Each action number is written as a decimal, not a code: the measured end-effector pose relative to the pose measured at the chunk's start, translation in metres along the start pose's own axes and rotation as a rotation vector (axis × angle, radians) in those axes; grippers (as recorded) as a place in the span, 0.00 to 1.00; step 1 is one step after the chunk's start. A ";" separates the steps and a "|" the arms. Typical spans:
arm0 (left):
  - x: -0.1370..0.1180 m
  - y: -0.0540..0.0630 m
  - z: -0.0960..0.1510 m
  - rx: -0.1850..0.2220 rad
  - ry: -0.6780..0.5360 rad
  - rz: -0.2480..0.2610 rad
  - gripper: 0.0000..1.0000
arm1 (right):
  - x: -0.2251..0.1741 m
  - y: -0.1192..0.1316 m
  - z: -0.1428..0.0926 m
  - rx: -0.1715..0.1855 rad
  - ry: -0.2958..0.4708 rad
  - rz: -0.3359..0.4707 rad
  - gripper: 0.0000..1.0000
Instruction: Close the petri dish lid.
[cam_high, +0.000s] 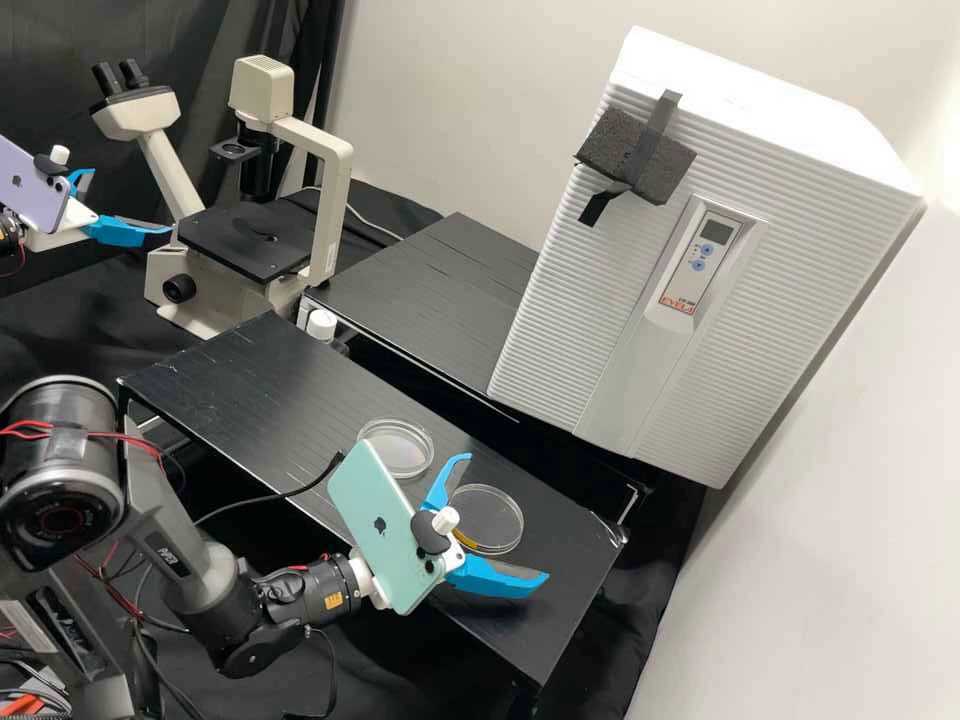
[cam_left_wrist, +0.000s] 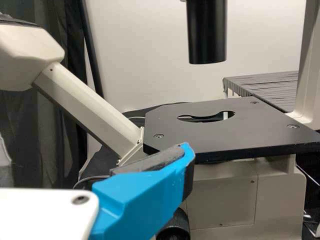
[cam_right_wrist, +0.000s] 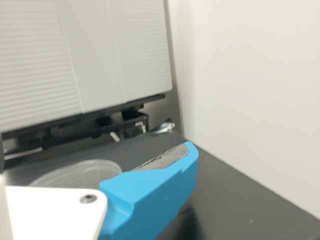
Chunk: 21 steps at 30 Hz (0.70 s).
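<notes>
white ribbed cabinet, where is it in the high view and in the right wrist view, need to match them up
High view: white ribbed cabinet in the upper right.
Right wrist view: the cabinet fills much of the upper left, cut off by the picture's edges.
Shared landmark: the pale wall, to the cabinet's right in both.

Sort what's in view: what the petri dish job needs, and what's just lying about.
For the job:
far clear dish piece
near clear dish piece (which one is the lid, I can't tell)
right hand, open by the near piece

Just about:
microscope
white ribbed cabinet
dark foam block taped to the cabinet
</notes>
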<state>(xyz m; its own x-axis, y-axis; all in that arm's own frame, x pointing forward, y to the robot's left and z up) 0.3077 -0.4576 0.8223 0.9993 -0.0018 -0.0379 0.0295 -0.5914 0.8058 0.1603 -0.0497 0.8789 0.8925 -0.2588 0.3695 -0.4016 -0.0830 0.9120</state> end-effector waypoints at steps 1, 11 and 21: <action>0.000 0.000 0.000 0.000 0.000 0.000 1.00 | 0.000 -0.002 0.001 -0.006 -0.004 -0.008 1.00; 0.000 0.000 0.000 0.000 0.000 0.000 1.00 | 0.006 -0.020 0.009 -0.071 -0.064 -0.062 1.00; 0.000 0.000 0.000 0.000 0.000 0.000 1.00 | 0.007 -0.023 0.010 -0.095 -0.063 -0.064 1.00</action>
<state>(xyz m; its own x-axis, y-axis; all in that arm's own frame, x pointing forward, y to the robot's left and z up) 0.3077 -0.4576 0.8223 0.9993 -0.0018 -0.0379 0.0295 -0.5914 0.8058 0.1740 -0.0591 0.8591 0.8997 -0.3161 0.3010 -0.3205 -0.0105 0.9472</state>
